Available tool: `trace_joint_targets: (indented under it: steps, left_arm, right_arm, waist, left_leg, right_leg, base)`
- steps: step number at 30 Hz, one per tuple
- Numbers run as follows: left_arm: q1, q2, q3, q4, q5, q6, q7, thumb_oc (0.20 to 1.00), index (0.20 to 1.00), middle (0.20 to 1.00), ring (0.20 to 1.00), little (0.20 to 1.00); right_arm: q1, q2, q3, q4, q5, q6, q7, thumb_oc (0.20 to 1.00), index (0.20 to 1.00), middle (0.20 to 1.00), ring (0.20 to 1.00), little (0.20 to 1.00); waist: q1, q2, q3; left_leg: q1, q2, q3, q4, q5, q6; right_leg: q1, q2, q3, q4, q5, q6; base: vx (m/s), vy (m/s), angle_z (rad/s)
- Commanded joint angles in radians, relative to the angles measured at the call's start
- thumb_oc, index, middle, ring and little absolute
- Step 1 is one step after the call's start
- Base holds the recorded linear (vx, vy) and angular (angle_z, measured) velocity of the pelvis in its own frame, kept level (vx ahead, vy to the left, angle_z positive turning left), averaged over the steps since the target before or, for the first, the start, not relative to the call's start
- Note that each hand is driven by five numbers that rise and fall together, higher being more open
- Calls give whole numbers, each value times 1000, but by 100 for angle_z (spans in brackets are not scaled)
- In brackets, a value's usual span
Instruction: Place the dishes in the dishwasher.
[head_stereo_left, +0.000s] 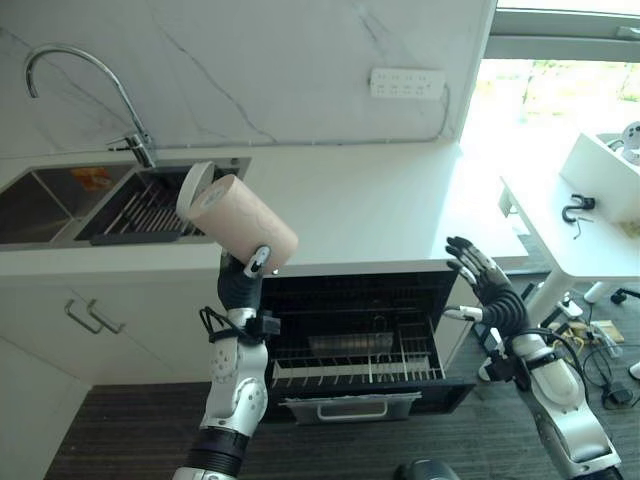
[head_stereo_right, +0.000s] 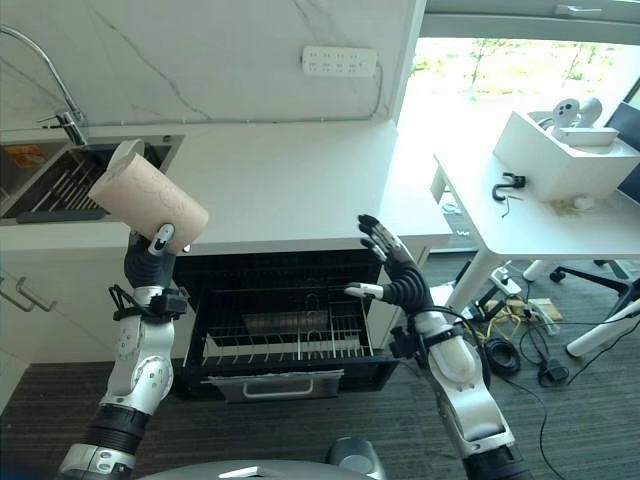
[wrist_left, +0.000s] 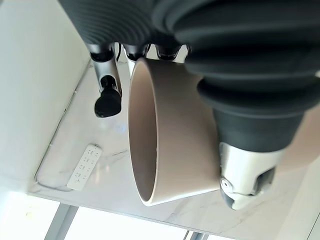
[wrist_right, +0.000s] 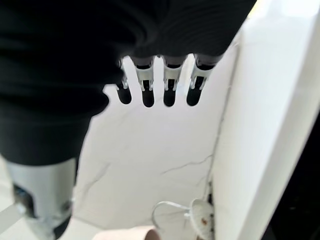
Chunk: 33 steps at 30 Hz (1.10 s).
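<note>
We held the beige cup (head_stereo_left: 240, 222) tilted, left hand (head_stereo_left: 243, 280) curled round it, above and left of the open dishwasher (head_stereo_left: 360, 345). Right hand (head_stereo_left: 487, 285) was up beside it, fingers straight, holding nothing. Sink (head_stereo_left: 60, 205) sat behind.

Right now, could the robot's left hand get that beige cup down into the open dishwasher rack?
Probably yes. The left hand holds the beige cup well above and left of the pulled-out rack, and nothing stands between them.
</note>
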Motion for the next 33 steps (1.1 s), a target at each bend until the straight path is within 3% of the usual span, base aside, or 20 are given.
trace_joint_targets:
  steps: [1,8,13,20,23,33]
  left_arm:
    - [-48,46,-11,-34,121,-97,44,200,200,200,200,200]
    - [-26,77,-28,-49,243,-110,91,200,200,200,200,200]
    - [-29,105,-59,-54,318,-120,119,200,200,200,200,200]
    - [-72,106,-116,-57,341,-131,138,200,200,200,200,200]
    - [-90,107,-134,-63,369,-140,176,200,200,200,200,200]
    - [-227,101,-217,-37,653,-142,449,200,200,200,200,200]
  right_arm:
    - [-35,5,-19,-49,64,-60,-3,1000,1000,1000,1000,1000]
    - [-93,17,50,-79,77,-39,10,1000,1000,1000,1000,1000]
    - [-154,23,121,-84,62,-39,-32,1000,1000,1000,1000,1000]
    - [-275,43,177,-63,-26,0,-198,1000,1000,1000,1000,1000]
    - [-318,46,175,-53,9,39,-229,1000,1000,1000,1000,1000]
    - [-522,88,215,3,52,141,-299,1000,1000,1000,1000,1000]
  waist:
    - [24,-16,8]
    - [73,-13,6]
    - [116,-14,2]
    - [153,-14,-3]
    - [160,-16,-3]
    - [184,-34,-4]
  left_leg:
    - [-18,5,-104,122,-157,19]
    - [-34,-6,-142,122,-155,18]
    - [-51,-17,-172,122,-147,16]
    - [-65,-32,-210,122,-145,16]
    - [-65,-33,-217,122,-145,14]
    - [-68,-23,-234,122,-137,2]
  right_leg:
    - [51,-70,-52,-29,25,111]
    - [60,-78,-70,-29,17,108]
    - [64,-92,-93,-29,20,109]
    - [70,-99,-106,-29,22,109]
    - [73,-102,-109,-29,23,110]
    - [87,-103,-128,-29,19,106]
  base:
    - [0,0,0]
    - [-2,7,18]
    - [2,-3,27]
    - [6,-6,18]
    - [17,4,18]
    - [7,-10,10]
